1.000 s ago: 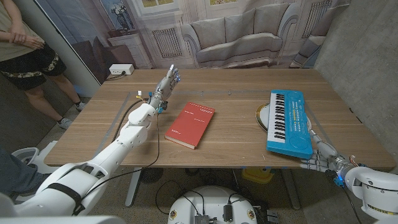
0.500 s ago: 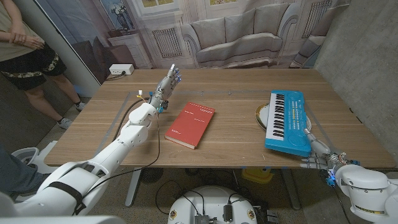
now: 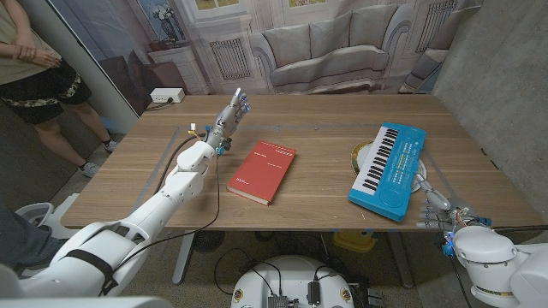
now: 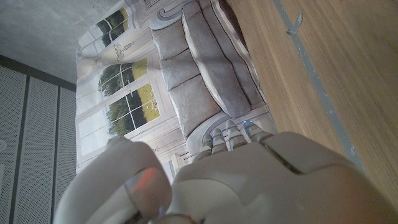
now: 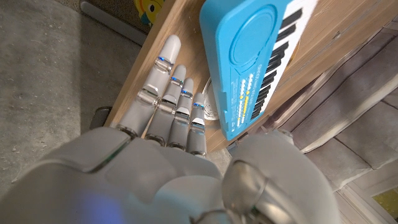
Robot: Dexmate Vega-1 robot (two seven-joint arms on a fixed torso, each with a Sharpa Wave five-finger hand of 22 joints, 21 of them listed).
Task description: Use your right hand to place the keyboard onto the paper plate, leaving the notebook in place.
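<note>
**Keyboard partly over the plate, right robot hand at the near edge**

At the far left, a person [image 3: 30, 64] is seen standing beside the surface [image 3: 317, 201]. The left robot hand [image 3: 231, 114] is held over the left far part of the surface, its fingers extended and close together, with nothing in them; in the left wrist view its fingertips [image 4: 231, 134] are seen pointing toward the backdrop. A white power strip [image 3: 166, 96] is seen at the far left corner.

The red notebook [image 3: 263, 171] lies flat near the middle of the surface, slightly angled, well apart from both hands.

To the right, the blue keyboard [image 3: 387, 171] lies at a slant — its middle is set over the paper plate [image 3: 361, 156], of which a part of the rim shows at the keyboard's left side, and its near end reaches toward the near edge.

The right robot hand [image 3: 435, 210] is seen at the near right edge, just beside the keyboard's near right corner. In the right wrist view its fingers [image 5: 169, 93] are stretched out straight, side by side — nothing is grasped; contact with the keyboard cannot be told.
</note>
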